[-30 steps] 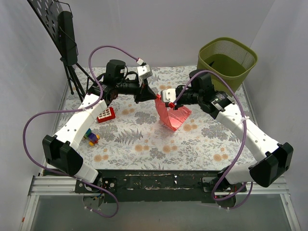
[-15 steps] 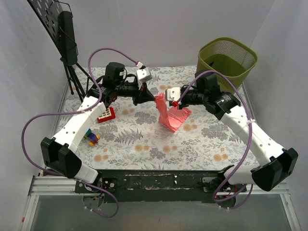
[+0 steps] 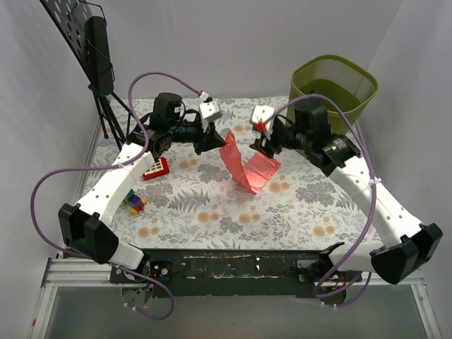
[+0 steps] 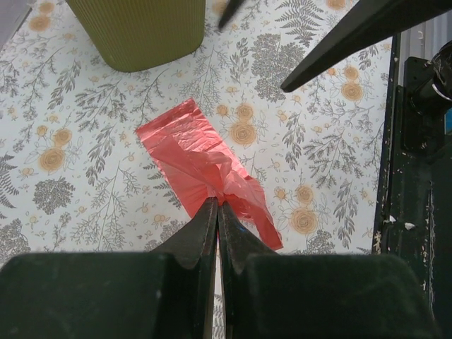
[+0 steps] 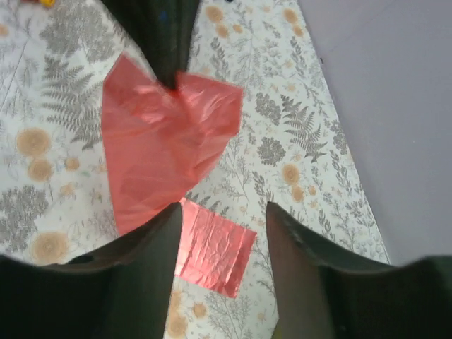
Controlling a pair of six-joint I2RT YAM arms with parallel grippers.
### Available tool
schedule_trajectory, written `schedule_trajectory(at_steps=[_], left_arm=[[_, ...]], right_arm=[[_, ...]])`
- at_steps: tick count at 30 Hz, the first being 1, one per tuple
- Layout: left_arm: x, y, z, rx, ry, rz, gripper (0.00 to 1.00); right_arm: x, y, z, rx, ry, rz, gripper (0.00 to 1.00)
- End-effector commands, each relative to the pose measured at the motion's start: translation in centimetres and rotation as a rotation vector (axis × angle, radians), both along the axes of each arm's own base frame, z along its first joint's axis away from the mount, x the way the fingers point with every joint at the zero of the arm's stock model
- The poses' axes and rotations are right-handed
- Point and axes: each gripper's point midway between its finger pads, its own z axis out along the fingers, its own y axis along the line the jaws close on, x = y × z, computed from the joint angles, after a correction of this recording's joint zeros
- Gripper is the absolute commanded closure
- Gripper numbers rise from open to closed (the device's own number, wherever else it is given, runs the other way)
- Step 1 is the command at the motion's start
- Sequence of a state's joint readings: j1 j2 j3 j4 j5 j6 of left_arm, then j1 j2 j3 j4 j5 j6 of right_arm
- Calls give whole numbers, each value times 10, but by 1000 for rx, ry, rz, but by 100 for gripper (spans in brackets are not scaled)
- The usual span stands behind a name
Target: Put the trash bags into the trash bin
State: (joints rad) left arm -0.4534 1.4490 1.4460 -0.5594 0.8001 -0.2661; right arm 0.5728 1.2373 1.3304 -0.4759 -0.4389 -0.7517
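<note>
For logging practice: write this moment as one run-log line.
left gripper: shut on red trash bag | right gripper: open, above bag | mesh trash bin: bag outside

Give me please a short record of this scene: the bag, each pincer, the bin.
trash bag: red, one end lifted, the other lying on the table
left pincer: shut on the trash bag's lifted end
right pincer: open, above the trash bag, holding nothing
trash bin: upright at the far right corner, trash bag not inside

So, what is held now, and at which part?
The left end effector pinches the red bag at a bunched bit of its edge. The right end effector is open and holds nothing.
</note>
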Motion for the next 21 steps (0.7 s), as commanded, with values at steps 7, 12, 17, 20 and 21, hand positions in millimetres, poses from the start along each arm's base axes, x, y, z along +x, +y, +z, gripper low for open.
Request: schedule_trajectory(at_steps=[7,12,17,20,21], left_arm=[[-1,3,35,-68,-107,24,100],[-1,3,39,-60,-136,37,100],[-5,4,44,-72,-136,42,100],[-6,5,45,-75,-138,46,100],[-5,5,46,-78,-140,48,100]], right_arm=[[9,67,44,427,570,-55,26],[5,74,44,433,606,-4,27],[7,79,37,435,634,5,38],[11,81,35,434,634,2,44],[12,81,33,434,635,-2,46]])
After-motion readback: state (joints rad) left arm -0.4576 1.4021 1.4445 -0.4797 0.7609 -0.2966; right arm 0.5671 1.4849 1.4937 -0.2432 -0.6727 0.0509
